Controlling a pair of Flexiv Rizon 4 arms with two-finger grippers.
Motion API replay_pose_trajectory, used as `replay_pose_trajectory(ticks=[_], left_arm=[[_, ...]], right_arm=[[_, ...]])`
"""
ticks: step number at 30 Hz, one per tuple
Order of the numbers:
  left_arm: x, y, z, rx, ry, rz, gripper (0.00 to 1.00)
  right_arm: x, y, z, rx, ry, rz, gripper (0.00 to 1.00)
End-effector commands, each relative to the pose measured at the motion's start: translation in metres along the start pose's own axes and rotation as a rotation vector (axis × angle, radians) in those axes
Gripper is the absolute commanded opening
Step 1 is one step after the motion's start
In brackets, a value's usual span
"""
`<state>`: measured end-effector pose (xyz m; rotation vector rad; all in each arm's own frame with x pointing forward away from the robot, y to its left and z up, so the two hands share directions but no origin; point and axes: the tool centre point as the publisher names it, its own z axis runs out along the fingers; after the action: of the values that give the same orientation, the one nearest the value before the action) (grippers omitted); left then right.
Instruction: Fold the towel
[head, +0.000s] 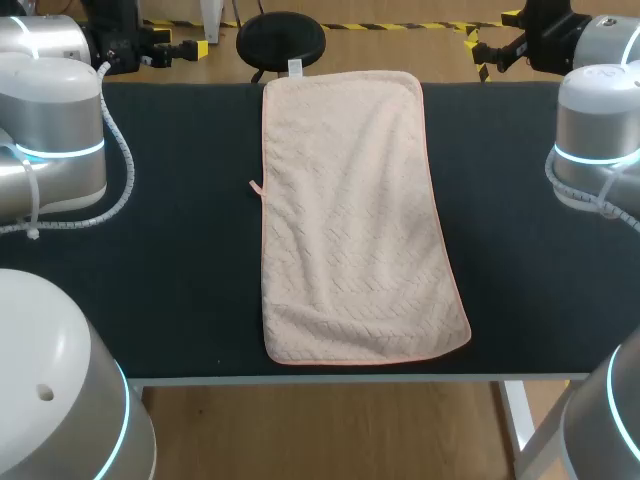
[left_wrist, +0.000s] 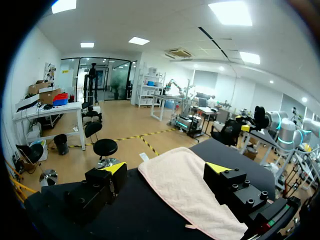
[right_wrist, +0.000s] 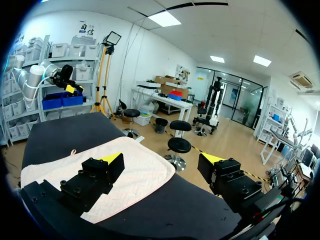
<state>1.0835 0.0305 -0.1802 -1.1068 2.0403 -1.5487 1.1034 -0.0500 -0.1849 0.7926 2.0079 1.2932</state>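
A pale pink towel (head: 350, 220) lies spread flat and lengthwise on the black table (head: 170, 250), running from the far edge almost to the near edge. A small loop (head: 255, 187) sticks out of its left long side. My left gripper (head: 190, 48) is at the far left, beyond the towel's far corner, open and holding nothing. My right gripper (head: 478, 50) is at the far right, also open and holding nothing. In the left wrist view the towel (left_wrist: 185, 195) stretches ahead between the spread fingers of the gripper (left_wrist: 166, 169). In the right wrist view, only the gripper's left finger overlaps the towel (right_wrist: 60, 167).
Bare black tabletop lies on both sides of the towel. The table's near edge (head: 330, 378) runs just past the towel's near hem. My arms' large grey joints (head: 55, 130) (head: 600, 130) stand over the table's left and right ends.
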Motion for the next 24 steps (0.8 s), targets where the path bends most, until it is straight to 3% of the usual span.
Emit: replay_pose_trajectory(ticks=[1,4,5,6,8,15,18,21,23,24], left_arm=[[0.0,0.001,0.0,0.004,-0.002,0.001,1.0],[0.0,0.001,0.0,0.004,-0.002,0.001,1.0],[0.002,-0.001,0.003,-0.029,0.011,0.053,1.0],[0.004,-0.002,0.005,-0.085,0.012,0.116,1.0],[0.007,-0.003,0.008,-0.172,0.019,0.211,1.0],[0.015,0.004,0.009,-0.445,0.102,0.503,1.0],[0.017,0.01,0.007,-0.54,0.163,0.598,1.0],[0.021,0.018,0.006,-0.632,0.239,0.63,1.0],[0.026,0.024,0.005,-0.677,0.282,0.67,1.0],[0.028,0.025,0.005,-0.654,0.312,0.654,1.0]], right_arm=[[-0.001,0.0,0.0,0.0,0.002,0.0,1.0],[-0.001,0.0,0.0,0.0,0.002,0.0,1.0],[-0.001,0.0,0.0,0.0,0.002,0.0,1.0],[0.0,0.002,0.004,0.03,0.008,-0.077,1.0],[0.004,0.005,0.012,0.167,0.05,-0.26,1.0],[0.029,0.006,0.025,0.428,0.265,-0.6,1.0],[0.04,0.002,0.027,0.536,0.363,-0.733,1.0],[0.05,-0.003,0.026,0.641,0.431,-0.878,1.0],[0.054,-0.004,0.025,0.669,0.459,-0.939,1.0],[0.056,-0.003,0.025,0.647,0.476,-0.948,1.0]])
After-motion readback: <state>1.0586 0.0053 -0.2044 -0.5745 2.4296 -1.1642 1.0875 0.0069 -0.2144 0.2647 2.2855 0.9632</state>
